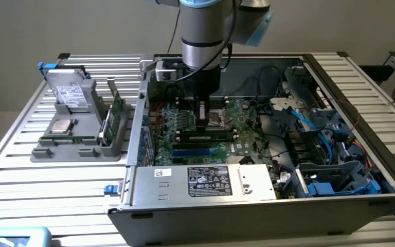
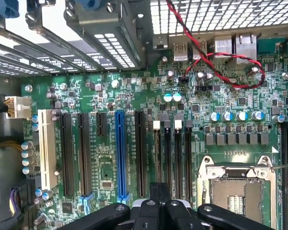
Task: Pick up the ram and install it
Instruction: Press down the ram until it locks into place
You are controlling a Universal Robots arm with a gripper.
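A slatted metal table (image 1: 67, 190) is carrying everything, its ribs running across under the load. An open computer case (image 1: 252, 206) is lying on its side on the table, taking up the middle and the exterior view's right. A grey parts holder (image 1: 81, 146) is sitting on the slats at the exterior view's left, just beside the case wall, with drives and upright green boards resting in it. A light blue object (image 1: 12, 237) is poking in at the near corner on the exterior view's left, cut off by the edge.
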